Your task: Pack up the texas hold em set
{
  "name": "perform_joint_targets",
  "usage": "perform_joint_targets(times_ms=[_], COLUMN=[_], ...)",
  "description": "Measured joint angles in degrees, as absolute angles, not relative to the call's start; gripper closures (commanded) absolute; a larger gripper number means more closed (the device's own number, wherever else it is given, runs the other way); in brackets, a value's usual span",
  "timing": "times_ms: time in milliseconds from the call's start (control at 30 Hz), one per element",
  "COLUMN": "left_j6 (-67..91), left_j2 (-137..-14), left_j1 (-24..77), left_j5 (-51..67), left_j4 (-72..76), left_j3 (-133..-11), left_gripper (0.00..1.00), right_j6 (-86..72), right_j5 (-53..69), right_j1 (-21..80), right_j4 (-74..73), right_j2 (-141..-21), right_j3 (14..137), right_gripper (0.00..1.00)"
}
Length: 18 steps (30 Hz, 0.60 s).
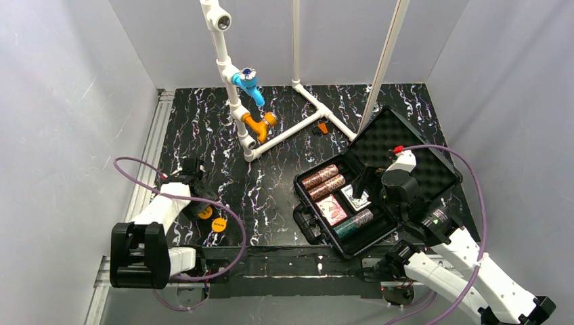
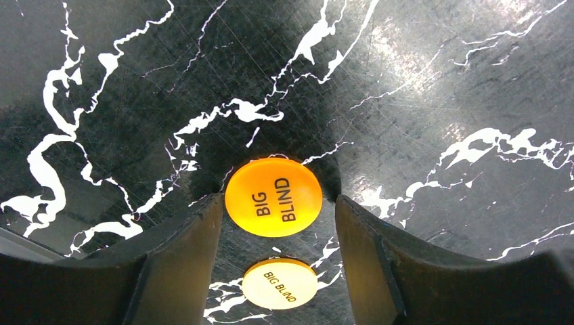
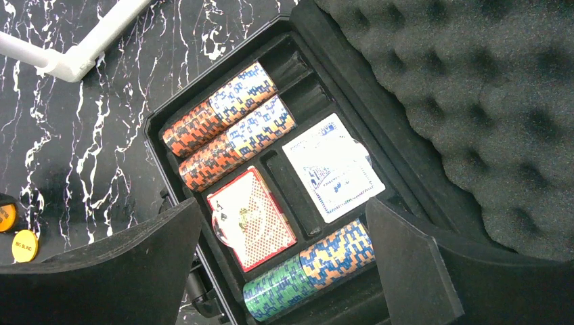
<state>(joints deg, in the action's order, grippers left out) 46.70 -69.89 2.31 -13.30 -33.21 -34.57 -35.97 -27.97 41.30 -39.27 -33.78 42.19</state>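
While the left gripper straddles an orange BIG BLIND disc on the table, jaws parted and seemingly not pinching it, the right gripper hovers spread wide above the open black case holding chip rolls and card decks.

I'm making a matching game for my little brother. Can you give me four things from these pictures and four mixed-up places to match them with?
Things:
1. orange BIG BLIND disc
2. red card deck
3. bumpy foam
4. blue fitting

Places:
A. on the white pipe frame
B. between the fingers of the left gripper
C. lining the open lid of the case
D. in the case, beside the blue-backed deck

Pairs: 1-B, 2-D, 3-C, 4-A
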Motion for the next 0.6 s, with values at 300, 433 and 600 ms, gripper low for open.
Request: perform_joint_targets(times_ms=[300, 433, 600], left_j6=[46.3, 45.6, 44.7], left_j2=[-70.8, -71.4, -71.7], left_j1=[0.8, 0.8, 0.7], left_j5=[-12.5, -12.0, -10.9], left_j4=[-33.6, -33.5, -33.4], left_j3=[-35.0, -35.4, -35.6], left_gripper=[0.59, 0.62, 0.66], right_j6=[-36.0, -36.0, -36.0], right_j5=[-28.3, -28.4, -28.4], right_j1=[41.3, 41.3, 41.3], right_j4=[-39.3, -39.3, -39.3], right_j2=[-33.7, -33.5, -33.5], right_j3=[42.2, 42.2, 42.2], right_gripper=[0.00, 0.00, 0.00])
